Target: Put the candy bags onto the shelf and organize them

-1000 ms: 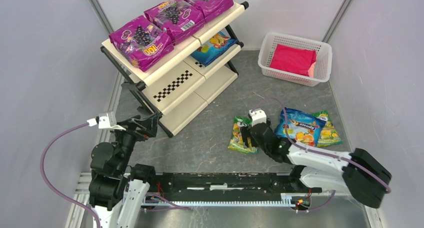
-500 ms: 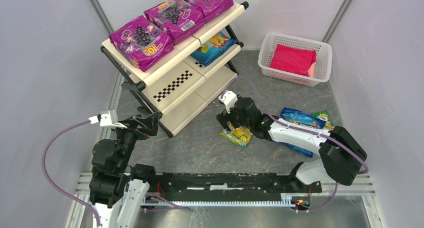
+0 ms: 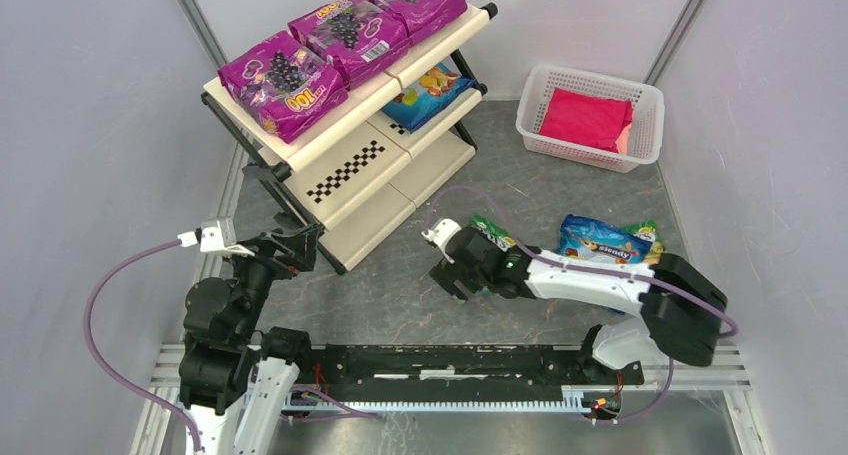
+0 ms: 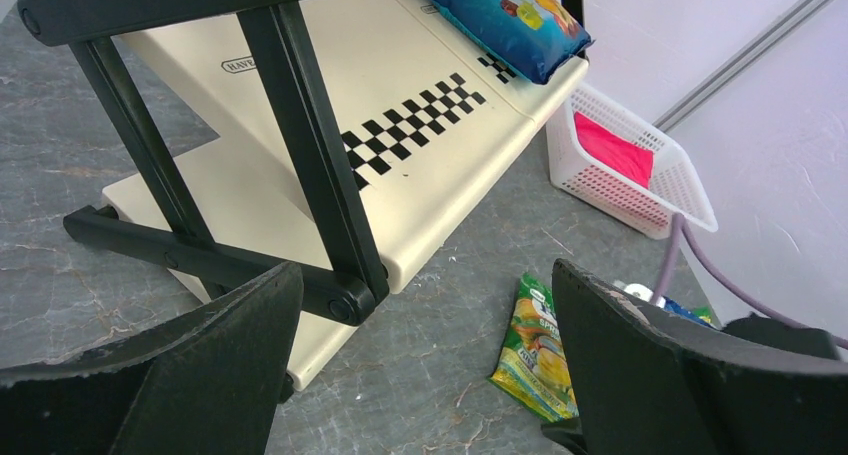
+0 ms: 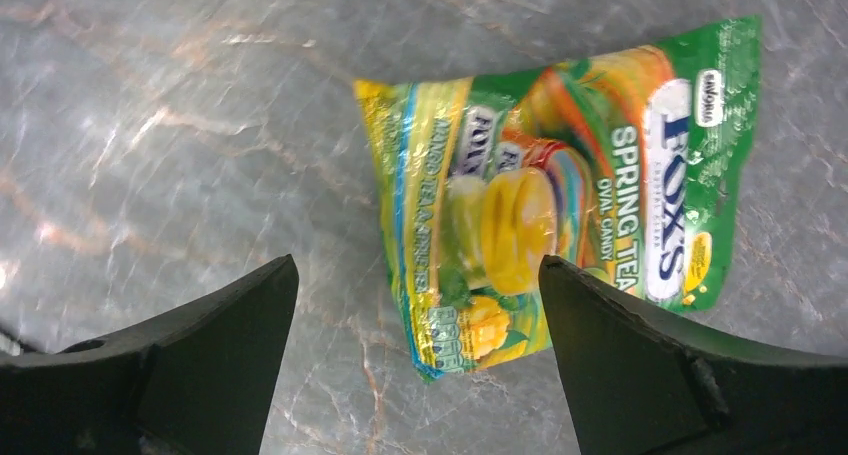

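Observation:
Three magenta grape candy bags lie on the top tier of the cream shelf, and a blue bag lies on its middle tier. A green-yellow bag lies flat on the grey floor. My right gripper is open above its near end, holding nothing. From above this bag is mostly hidden by the right gripper. It also shows in the left wrist view. A blue bag and another green-yellow bag lie further right. My left gripper is open and empty by the shelf's front leg.
A white perforated basket at the back right holds a plain pink-red bundle. The shelf's black frame stands close in front of the left gripper. Grey walls close in both sides.
My right gripper has moved left. The green-yellow bag has shifted and turned with it and now lies under the open jaws. The left arm has not moved.

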Robot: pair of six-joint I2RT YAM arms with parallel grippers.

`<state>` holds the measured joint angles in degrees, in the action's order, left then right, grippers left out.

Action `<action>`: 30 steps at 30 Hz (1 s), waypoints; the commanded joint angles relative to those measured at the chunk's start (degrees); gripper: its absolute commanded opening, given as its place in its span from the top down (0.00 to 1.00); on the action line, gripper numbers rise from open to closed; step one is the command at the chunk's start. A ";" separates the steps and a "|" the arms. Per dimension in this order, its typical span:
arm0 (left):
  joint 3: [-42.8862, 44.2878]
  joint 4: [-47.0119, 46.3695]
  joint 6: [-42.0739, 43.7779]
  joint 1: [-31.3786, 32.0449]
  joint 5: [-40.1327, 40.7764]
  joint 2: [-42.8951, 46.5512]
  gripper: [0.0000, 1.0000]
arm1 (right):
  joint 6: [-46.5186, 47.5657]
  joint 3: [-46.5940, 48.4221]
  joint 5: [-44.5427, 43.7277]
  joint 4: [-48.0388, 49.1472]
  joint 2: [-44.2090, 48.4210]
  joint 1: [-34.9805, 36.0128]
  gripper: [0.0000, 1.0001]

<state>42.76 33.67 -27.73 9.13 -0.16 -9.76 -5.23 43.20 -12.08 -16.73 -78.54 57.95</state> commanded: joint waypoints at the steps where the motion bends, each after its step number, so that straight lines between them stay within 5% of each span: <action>1: -0.05 -2.58 3.34 0.10 0.01 -0.47 0.00 | -10.59 10.03 -16.03 -4.33 -7.82 1.60 0.02; 14: 0.08 -2.48 3.46 0.10 -0.06 -0.17 0.00 | -14.75 22.55 -25.94 -7.91 -26.48 4.07 0.02; 23: -0.04 -2.56 3.46 0.10 -0.30 0.18 0.00 | -17.76 5.56 -30.50 -11.66 -12.94 5.72 0.02; 30: -0.04 -2.74 3.54 0.10 -0.65 -0.33 0.00 | -9.01 1.23 -12.91 -4.29 2.47 4.02 0.02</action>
<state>42.74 33.65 -27.73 9.13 -0.19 -9.76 -18.31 44.77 -34.15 -26.68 -84.25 63.46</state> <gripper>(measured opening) 0.997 0.979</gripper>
